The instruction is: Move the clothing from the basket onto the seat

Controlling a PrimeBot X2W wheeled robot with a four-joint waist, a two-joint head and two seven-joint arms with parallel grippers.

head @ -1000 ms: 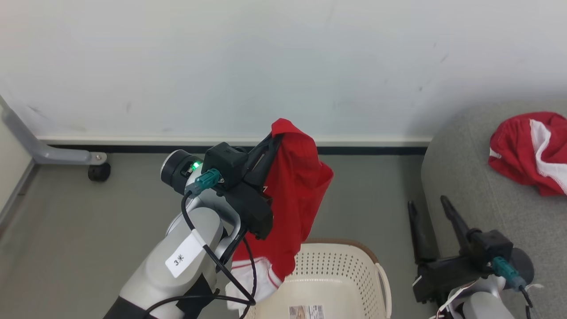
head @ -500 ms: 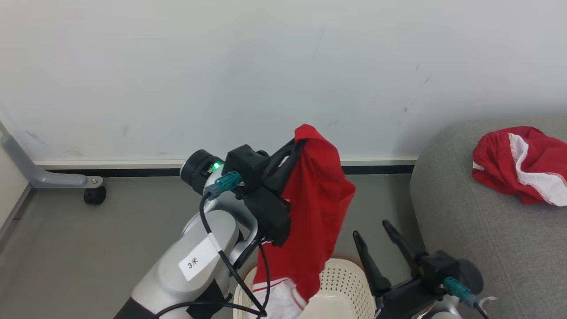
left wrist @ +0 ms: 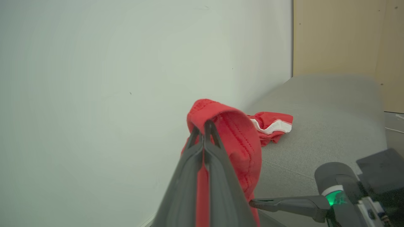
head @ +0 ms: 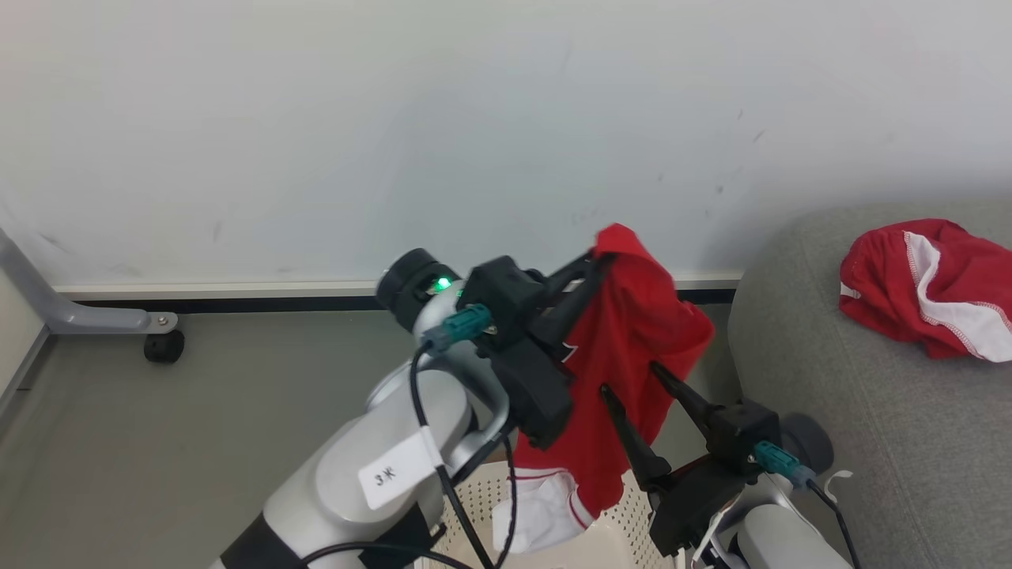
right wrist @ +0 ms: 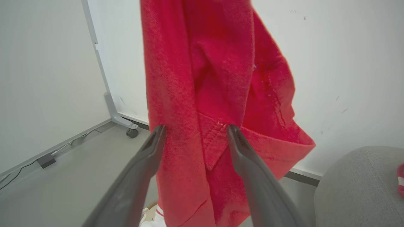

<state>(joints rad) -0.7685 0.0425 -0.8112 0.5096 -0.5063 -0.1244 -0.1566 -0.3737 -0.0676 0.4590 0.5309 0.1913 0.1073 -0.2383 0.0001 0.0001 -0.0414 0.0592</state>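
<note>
Clothing [head: 632,348] pinched in left end effector [head: 593,261] | right end effector [head: 630,378] spread wide

The left gripper [head: 594,257], pinched on the top of the hanging red garment [head: 632,348], now holds it further toward the grey sofa [head: 830,379], and the gap between the cloth and the sofa's rounded edge is much narrower than a second ago. The right gripper [head: 630,377], which stood beside the sofa well apart from the garment, now has its spread fingers in front of the cloth's lower half. The head camera has swung too, so less of the basket [head: 484,499] shows at the bottom.
</note>
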